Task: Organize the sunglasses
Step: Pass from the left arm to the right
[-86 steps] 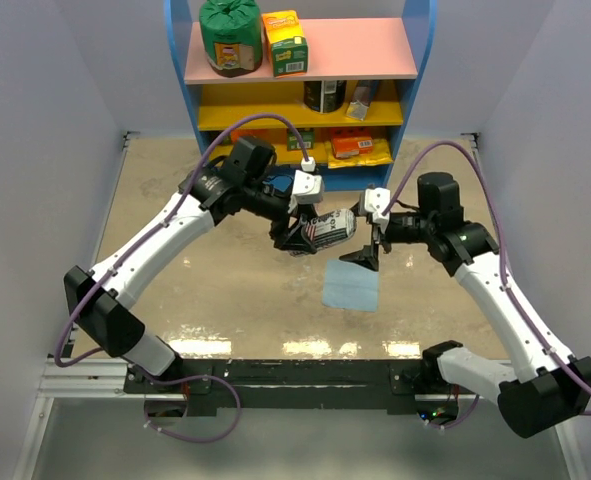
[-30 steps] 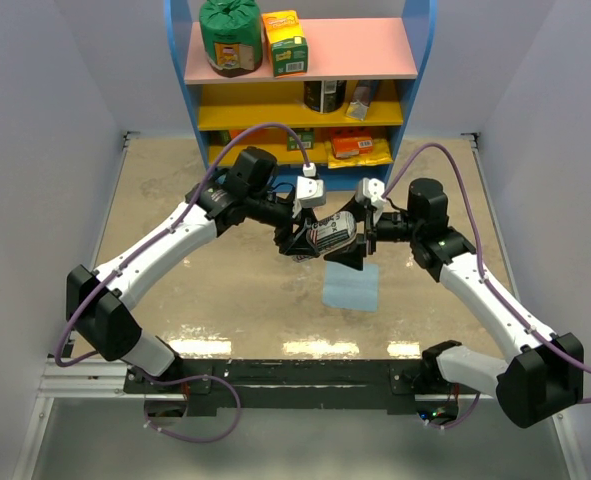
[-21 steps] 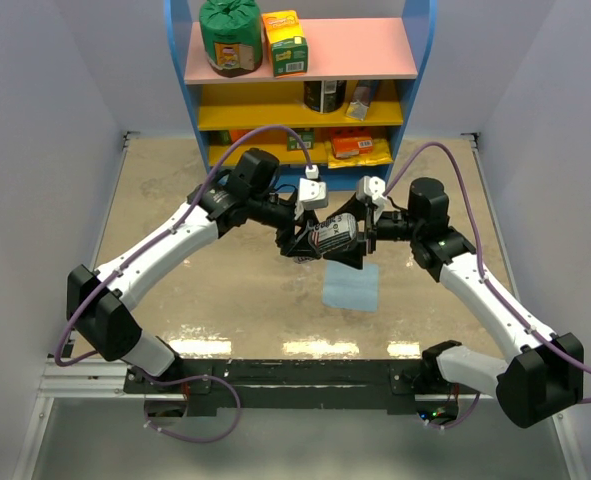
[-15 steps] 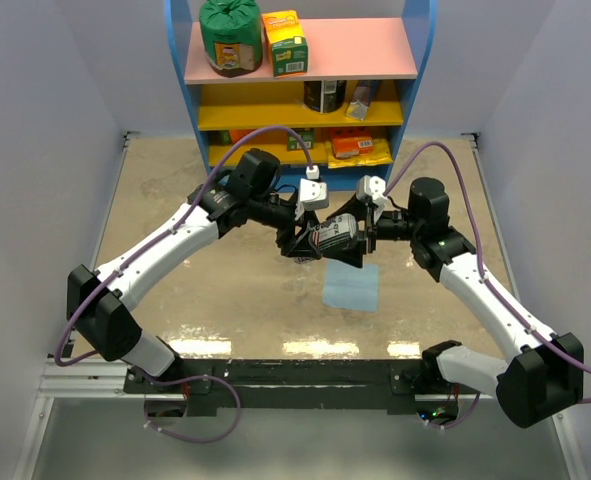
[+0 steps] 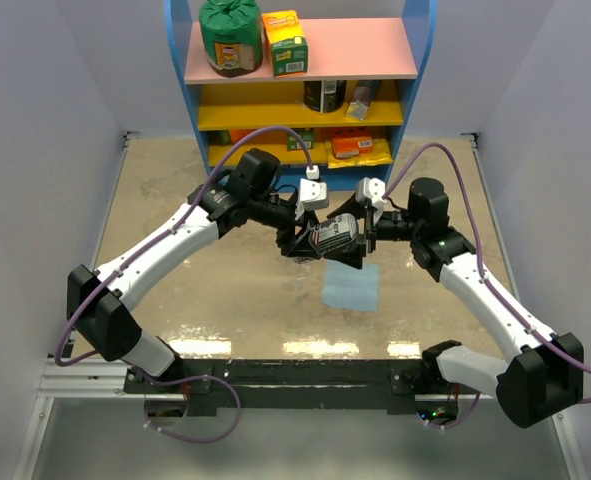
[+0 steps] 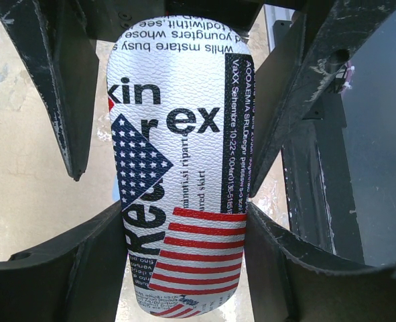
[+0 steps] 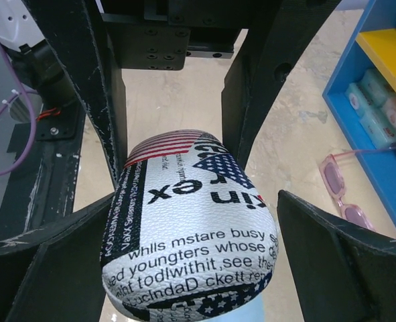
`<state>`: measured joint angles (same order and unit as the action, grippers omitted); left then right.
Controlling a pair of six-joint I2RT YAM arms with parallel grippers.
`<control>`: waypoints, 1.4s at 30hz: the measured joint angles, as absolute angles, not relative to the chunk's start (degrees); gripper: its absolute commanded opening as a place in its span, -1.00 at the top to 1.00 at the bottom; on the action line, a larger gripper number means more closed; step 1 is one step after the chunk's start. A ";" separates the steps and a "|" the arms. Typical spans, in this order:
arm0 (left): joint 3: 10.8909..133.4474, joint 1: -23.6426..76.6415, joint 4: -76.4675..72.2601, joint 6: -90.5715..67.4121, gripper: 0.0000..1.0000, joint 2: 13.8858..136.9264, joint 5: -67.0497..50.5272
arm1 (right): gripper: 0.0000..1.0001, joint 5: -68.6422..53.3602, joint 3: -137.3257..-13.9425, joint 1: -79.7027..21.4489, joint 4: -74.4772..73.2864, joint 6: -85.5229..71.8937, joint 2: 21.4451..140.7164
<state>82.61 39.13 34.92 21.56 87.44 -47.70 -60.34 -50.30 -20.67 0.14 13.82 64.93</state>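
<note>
A robotics lab test cell dressed as a small shop. Plain pale partition walls (image 5: 35, 150) box in a mottled beige table (image 5: 225, 300). A black rail (image 5: 85, 378) along the bottom edge carries two white robot arms (image 5: 165, 240) trailing purple cables (image 5: 265, 130). At top centre, a blue shelf unit (image 5: 420, 60) holds packaged groceries (image 5: 285, 42).

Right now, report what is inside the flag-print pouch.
Its contents are hidden; only the outer skin of the white textured flag-print pouch shows. The pink-lensed thin-framed sunglasses lie outside it, beside the blue shelf.
</note>
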 measured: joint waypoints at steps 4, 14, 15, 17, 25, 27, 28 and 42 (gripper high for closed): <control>82.61 39.13 34.92 21.56 1.00 87.44 -47.53 | -0.79 -59.53 -50.19 -20.67 0.08 14.13 64.93; 82.61 39.13 34.57 22.28 1.00 87.44 -46.83 | 0.56 -60.60 -50.06 -20.82 -0.43 12.97 64.84; 82.61 39.13 34.65 22.28 1.00 87.44 -46.81 | 0.62 -60.62 -50.04 -20.82 -0.43 13.02 64.86; 82.61 39.13 34.72 22.28 1.00 87.44 -46.78 | 0.77 -60.64 -50.00 -20.82 -0.43 12.97 64.86; 82.61 39.13 34.87 22.28 1.00 87.44 -46.68 | 1.00 -60.60 -49.84 -20.82 -0.40 12.99 64.84; 82.61 39.13 34.87 22.28 1.00 87.46 -46.68 | 1.00 -60.60 -49.84 -20.82 -0.40 12.99 64.84; 82.61 39.13 34.87 22.28 1.00 87.46 -46.68 | 1.00 -60.60 -49.84 -20.82 -0.40 12.99 64.84; 82.61 39.16 34.89 22.65 1.00 87.46 -46.54 | 1.00 -60.14 -49.50 -20.84 -0.40 13.06 64.31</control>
<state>82.61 39.16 34.89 22.65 87.46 -46.54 -60.14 -49.50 -20.84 -0.40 13.06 64.31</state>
